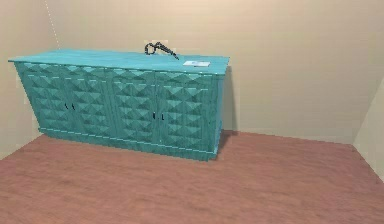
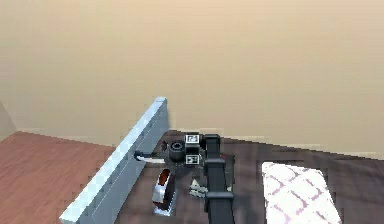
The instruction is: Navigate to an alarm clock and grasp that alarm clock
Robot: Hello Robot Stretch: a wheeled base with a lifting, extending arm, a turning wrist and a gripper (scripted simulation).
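The alarm clock (image 2: pixel 163 190) seems to be the small upright thing, dark red with a pale edge, standing on the dark bed (image 2: pixel 350 188) just beside the light-blue board (image 2: pixel 125 165) and near the arm (image 2: pixel 216 195). The fingers (image 2: pixel 150 155) point toward this board, farther out than the clock — I cannot tell if they hold anything. In the forward view a teal sideboard (image 1: pixel 120 100) stands against the wall, carrying a dark tangled thing (image 1: pixel 158 47).

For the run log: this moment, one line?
gripper: near pale-blue bed board; hold: cannot tell; small dark-red object: on dark bed; teal sideboard: ahead
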